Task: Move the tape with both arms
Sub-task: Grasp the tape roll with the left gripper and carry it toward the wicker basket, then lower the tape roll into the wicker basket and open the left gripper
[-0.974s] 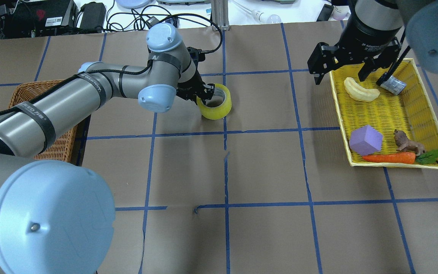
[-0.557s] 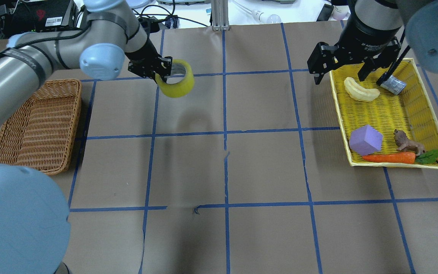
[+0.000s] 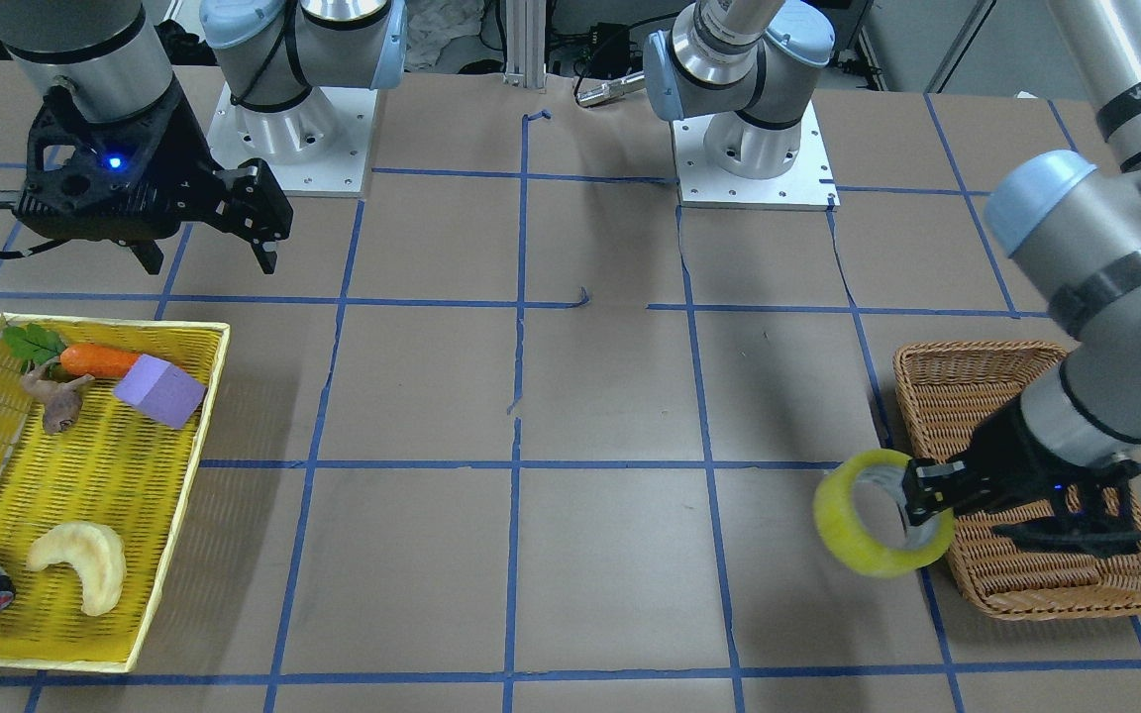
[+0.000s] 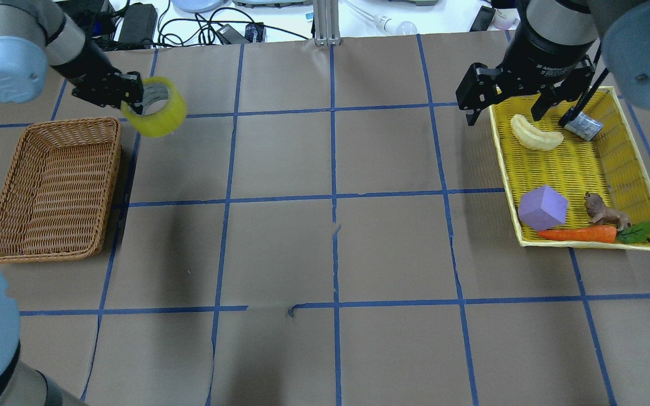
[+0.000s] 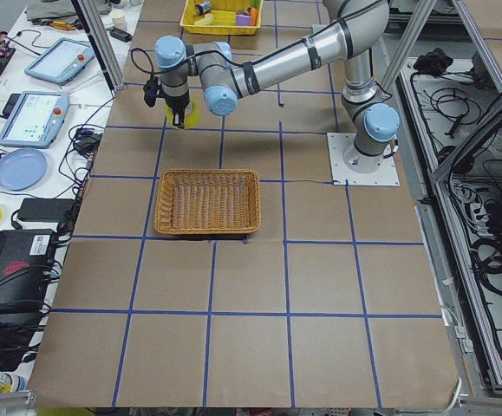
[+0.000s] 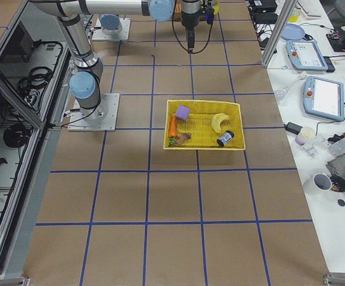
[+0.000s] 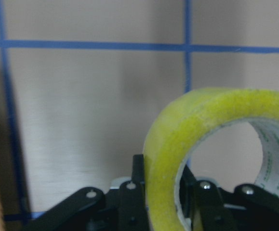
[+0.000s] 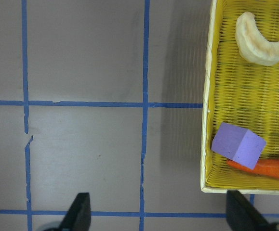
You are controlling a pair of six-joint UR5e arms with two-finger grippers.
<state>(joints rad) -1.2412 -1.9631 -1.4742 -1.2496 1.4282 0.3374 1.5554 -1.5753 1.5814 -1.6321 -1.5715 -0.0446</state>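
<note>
The yellowish tape roll (image 4: 156, 110) hangs above the table, just beyond the far right corner of the wicker basket (image 4: 65, 121). My left gripper (image 4: 133, 97) is shut on the roll's wall, one finger inside the ring. The roll also shows in the front view (image 3: 873, 530) beside the basket's (image 3: 977, 349) near corner, and fills the left wrist view (image 7: 192, 139). My right gripper (image 4: 505, 107) is open and empty, held high over the far left edge of the yellow tray (image 4: 505, 163). It also shows in the front view (image 3: 209, 255).
The yellow tray holds a pale peeled banana (image 4: 535, 134), a grey can (image 4: 584, 125), a purple block (image 4: 542, 207), a carrot (image 4: 576, 233) and a brown figure (image 4: 604, 211). Cables and devices lie beyond the table's far edge. Blue tape lines grid the brown table.
My left arm has lifted the tape off the table's middle and carried it left to the wicker basket's far corner. The right arm has not moved.
</note>
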